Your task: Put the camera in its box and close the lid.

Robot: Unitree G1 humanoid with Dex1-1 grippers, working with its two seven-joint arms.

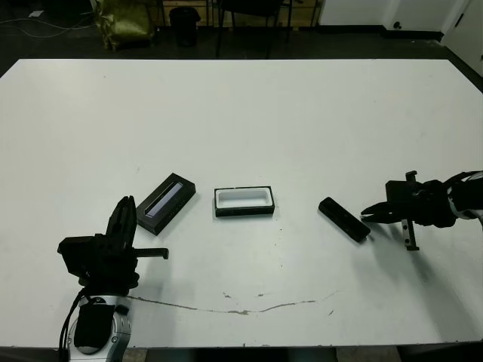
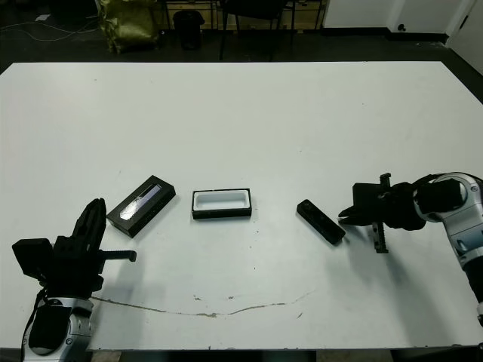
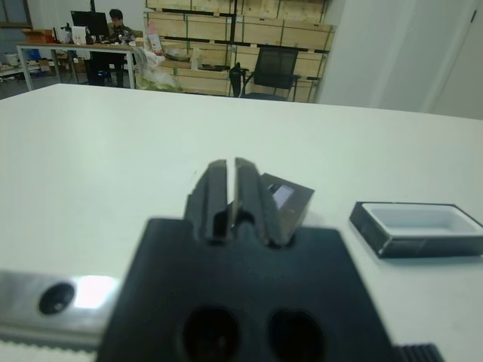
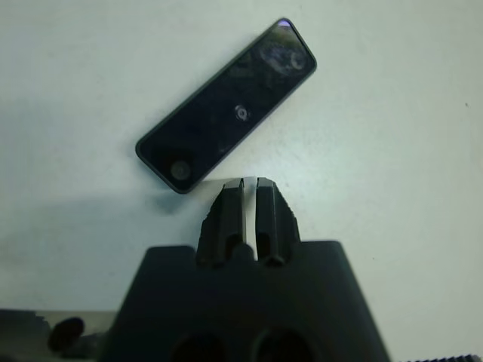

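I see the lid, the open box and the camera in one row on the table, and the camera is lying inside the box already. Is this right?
Not quite. The lid, the open box and the camera do lie in a row on the table, but the camera is outside the box, on the bare table beside the right gripper. The left eye view shows the box's white lining empty.

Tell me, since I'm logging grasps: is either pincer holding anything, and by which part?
Nothing is held. The right pincer is shut just short of the camera, which lies on the table; the left pincer is shut, empty, near the lid.
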